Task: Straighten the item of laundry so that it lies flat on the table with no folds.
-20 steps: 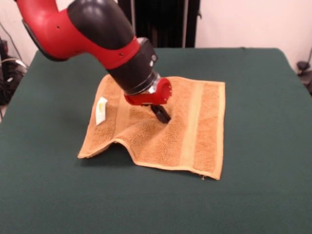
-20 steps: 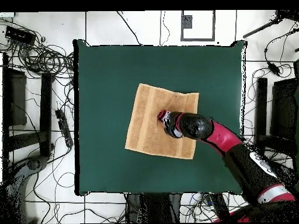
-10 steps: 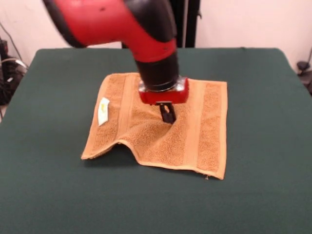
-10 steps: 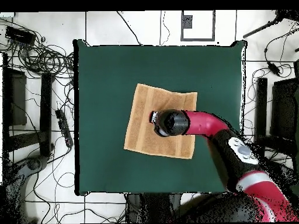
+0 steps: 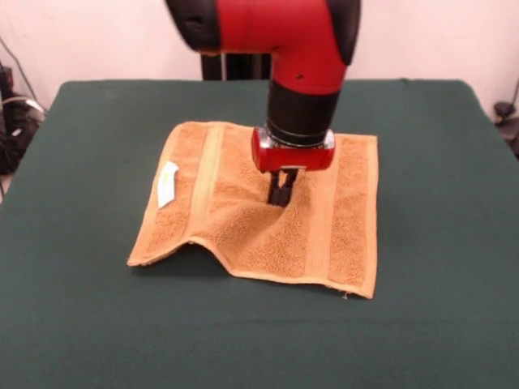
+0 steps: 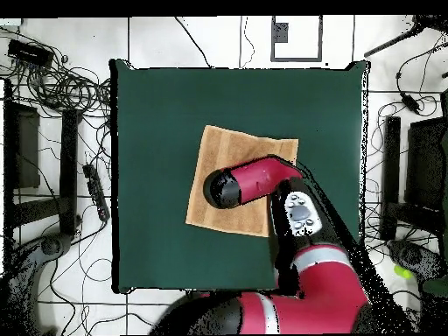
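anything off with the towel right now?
Yes. The towel isn't flat: its front edge humps up off the table near the left corner, and the gripper presses into wrinkled cloth mid-towel.

The towel is orange-tan terry cloth with a rough, looped, matt pile. Flat-woven bands run near two of its edges and look smoother than the pile around them. A small white tag on it looks like smooth fabric. The worktop has a dark green, matt, cloth-like cover. The arm wears smooth red and black shells with a soft sheen, like moulded plastic. The gripper looks dark and matt.
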You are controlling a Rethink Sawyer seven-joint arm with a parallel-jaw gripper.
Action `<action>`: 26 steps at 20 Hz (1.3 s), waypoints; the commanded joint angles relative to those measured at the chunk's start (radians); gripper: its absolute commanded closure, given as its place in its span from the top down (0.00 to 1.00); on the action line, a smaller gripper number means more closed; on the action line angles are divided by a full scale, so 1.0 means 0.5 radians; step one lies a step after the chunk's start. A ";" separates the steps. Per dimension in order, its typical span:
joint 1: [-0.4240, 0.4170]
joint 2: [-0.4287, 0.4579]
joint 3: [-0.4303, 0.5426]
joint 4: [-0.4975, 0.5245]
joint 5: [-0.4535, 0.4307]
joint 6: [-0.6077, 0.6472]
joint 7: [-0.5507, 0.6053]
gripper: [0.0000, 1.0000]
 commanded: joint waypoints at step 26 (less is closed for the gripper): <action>0.070 -0.162 -0.178 -0.146 -0.116 0.683 -0.374 0.00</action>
